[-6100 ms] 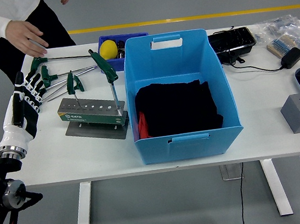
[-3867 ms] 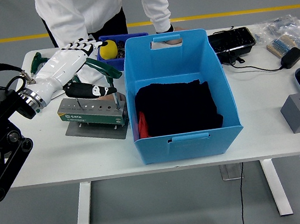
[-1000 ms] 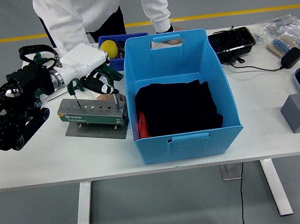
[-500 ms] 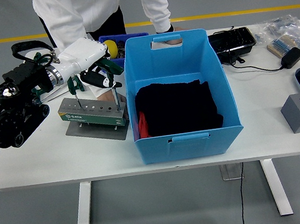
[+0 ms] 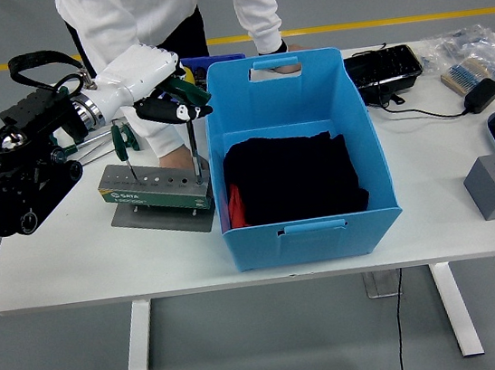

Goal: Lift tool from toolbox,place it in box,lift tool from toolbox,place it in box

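Compared with the frame half a second earlier, the left hand (image 5: 163, 100) sits higher and the tool (image 5: 189, 120) has risen with it, its shaft drawn further out of the toolbox (image 5: 158, 181).

Head view: the left hand is closed around the tool's green T-handle, black fingers (image 5: 179, 112) wrapped over it. The shaft hangs straight down from the hand, long axis vertical, its tip at or just inside a hole at the right end of the toolbox; whether it has cleared the hole cannot be told. A second green-handled tool (image 5: 121, 142) stands in the rack to the left of and below the hand. The blue box (image 5: 307, 223) lies immediately to the right of the hand, its near wall just beside the shaft. Judged from this, the next move is a further lift, then a short carry rightward over the wall. Of the right hand only a fingertip is in view, at the bottom right corner. A person's hand (image 5: 176, 160) rests behind the toolbox, below the robot hand.
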You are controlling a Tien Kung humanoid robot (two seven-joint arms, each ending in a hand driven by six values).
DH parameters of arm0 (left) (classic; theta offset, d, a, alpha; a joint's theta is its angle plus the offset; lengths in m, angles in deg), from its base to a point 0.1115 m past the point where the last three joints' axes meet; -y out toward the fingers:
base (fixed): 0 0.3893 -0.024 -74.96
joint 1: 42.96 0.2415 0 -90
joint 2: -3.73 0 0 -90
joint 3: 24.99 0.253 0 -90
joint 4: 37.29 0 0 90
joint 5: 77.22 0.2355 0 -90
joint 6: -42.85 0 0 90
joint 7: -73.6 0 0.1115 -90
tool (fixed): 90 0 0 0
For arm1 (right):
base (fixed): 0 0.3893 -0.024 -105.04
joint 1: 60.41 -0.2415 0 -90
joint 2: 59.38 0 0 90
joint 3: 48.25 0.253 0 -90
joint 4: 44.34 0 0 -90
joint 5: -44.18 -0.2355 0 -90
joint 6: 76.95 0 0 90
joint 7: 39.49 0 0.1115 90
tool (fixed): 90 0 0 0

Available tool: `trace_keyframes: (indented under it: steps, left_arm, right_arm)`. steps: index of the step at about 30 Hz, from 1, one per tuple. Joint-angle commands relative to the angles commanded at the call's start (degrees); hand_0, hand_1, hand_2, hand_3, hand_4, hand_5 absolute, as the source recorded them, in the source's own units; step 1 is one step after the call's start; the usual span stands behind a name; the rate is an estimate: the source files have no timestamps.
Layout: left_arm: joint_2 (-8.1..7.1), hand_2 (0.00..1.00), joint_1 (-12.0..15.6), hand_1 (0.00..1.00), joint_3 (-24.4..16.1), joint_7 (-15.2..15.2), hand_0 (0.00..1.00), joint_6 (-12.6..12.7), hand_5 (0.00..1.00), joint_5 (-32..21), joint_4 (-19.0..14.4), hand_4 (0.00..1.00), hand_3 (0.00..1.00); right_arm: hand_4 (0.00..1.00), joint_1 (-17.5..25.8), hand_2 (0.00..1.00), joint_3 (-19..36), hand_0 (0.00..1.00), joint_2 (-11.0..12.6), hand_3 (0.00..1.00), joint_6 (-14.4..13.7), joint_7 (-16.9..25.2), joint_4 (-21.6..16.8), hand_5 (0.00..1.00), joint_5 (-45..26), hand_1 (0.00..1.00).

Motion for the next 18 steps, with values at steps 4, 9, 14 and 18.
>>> trace_keyframes:
  steps: [4,9,14,18]
  left_arm:
    - [-0.31,0.018,-0.15,0.002,-0.49,-0.3,0.173,-0.61,0.662,0.26,-1.27,0.644,0.002]
    - [-0.87,0.019,-0.7,0.002,-1.24,-0.62,0.174,-1.37,0.633,0.73,-2.99,0.619,0.002]
    - [-1.49,0.016,-1.84,0.002,-1.9,-1.08,0.175,-2.23,0.625,1.0,-4.47,0.608,0.002]
    - [-2.01,0.016,-3.07,0.002,-2.27,-1.26,0.175,-2.73,0.625,0.77,-5.29,0.608,0.002]
  right_arm:
    - [0.83,0.23,0.671,0.31,0.621,-0.07,0.569,0.02,-0.11,0.0,0.69,0.41,0.603]
    - [0.83,0.52,0.671,0.69,0.621,-0.18,0.569,0.02,-0.25,0.0,0.691,0.89,0.603]
    - [0.83,0.68,0.671,0.94,0.621,-0.22,0.569,0.05,-0.36,0.0,0.691,1.24,0.604]
    - [0.83,0.85,0.671,1.03,0.621,-0.26,0.569,0.04,-0.39,0.0,0.691,1.28,0.604]
